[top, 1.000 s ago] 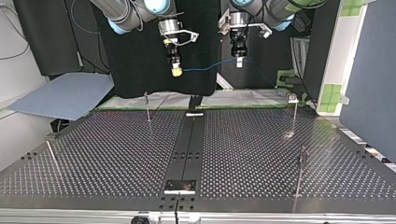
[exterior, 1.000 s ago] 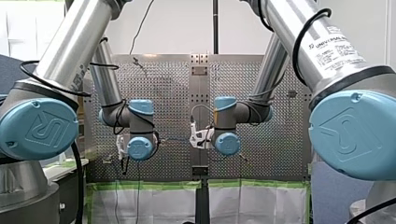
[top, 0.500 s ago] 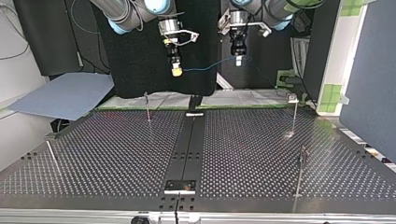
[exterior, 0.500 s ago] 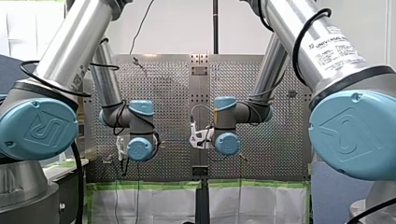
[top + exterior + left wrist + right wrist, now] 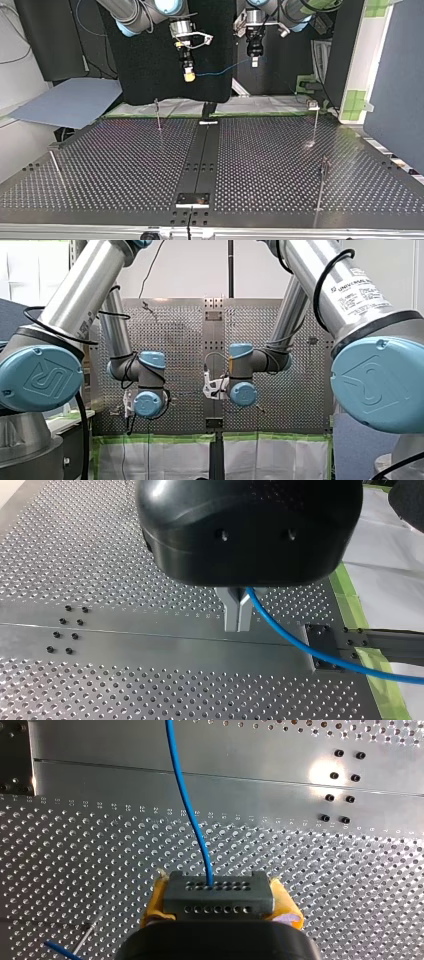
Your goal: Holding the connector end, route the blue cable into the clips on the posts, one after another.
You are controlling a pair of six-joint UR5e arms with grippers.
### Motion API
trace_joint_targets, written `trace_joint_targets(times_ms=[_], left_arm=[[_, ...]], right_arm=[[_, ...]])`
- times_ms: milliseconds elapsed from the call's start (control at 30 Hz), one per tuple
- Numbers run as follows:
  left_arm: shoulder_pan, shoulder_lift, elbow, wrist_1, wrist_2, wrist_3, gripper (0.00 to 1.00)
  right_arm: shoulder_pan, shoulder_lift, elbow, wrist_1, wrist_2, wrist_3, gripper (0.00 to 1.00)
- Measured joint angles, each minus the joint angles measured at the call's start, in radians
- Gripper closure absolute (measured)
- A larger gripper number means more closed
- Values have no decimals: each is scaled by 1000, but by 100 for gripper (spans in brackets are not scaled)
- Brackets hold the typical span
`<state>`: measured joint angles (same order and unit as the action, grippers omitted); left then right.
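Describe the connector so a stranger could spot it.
Over the perforated table, top view, my right gripper hangs at the view's left. Its yellow pads clamp the connector, the only grey block with two rows of holes, blue cable plugged in.

The perforated table (image 5: 125,165) is dark metal, split by a smooth centre strip (image 5: 202,150) that runs from its far edge to its near edge in the top view. A small bright plate (image 5: 192,200) sits at the strip's far end. A white cloth (image 5: 260,106) edged with green tape (image 5: 165,438) lies along the far edge, with a black curtain (image 5: 150,65) behind it. Off the far corner at that view's left lies a grey-blue sheet (image 5: 70,102).
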<state>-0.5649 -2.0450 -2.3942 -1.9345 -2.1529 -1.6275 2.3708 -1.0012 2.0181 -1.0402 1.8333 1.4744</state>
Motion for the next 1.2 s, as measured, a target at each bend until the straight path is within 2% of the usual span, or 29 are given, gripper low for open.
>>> trace_joint_targets(times_ms=[267,400,600,800,1133,1200], left_arm=[[0,0,0,0,0,0,100],[0,0,0,0,0,0,100],[0,0,0,0,0,0,100],[0,0,0,0,0,0,100],[1,8,1,-8,2,4,100],[1,21,2,-21,5,5,100]], right_arm=[[3,4,-4,4,-1,-4,100],[7,32,-24,32,-3,-12,100],[8,89,-30,87,-3,-14,100],[8,133,-30,106,-3,-14,100],[7,135,-30,111,-3,-14,100],[7,123,-37,121,-2,-7,100]])
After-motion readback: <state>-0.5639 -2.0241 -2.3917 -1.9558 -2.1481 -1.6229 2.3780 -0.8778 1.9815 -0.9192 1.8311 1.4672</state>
